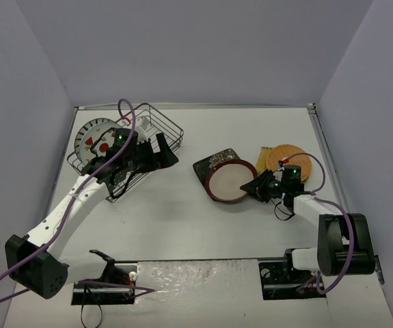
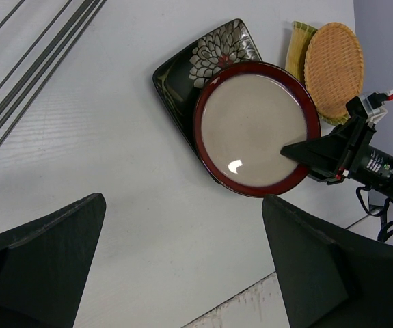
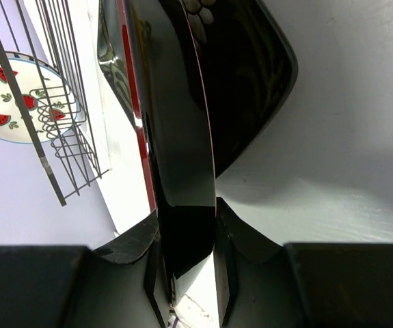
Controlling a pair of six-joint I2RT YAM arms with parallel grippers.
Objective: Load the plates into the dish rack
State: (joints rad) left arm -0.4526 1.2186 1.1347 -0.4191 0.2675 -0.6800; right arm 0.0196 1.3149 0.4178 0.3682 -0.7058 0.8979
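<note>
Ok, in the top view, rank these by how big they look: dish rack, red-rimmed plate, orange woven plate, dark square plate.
1. dish rack, clearly largest
2. red-rimmed plate
3. orange woven plate, nearly the same, too close to rank firmly
4. dark square plate, least showing, but half covered by the red-rimmed plate, so unsure

We note bright, even overhead light, soft shadows, a glare spot on the rimmed plate (image 2: 256,128), and close-range blur at the right wrist.
</note>
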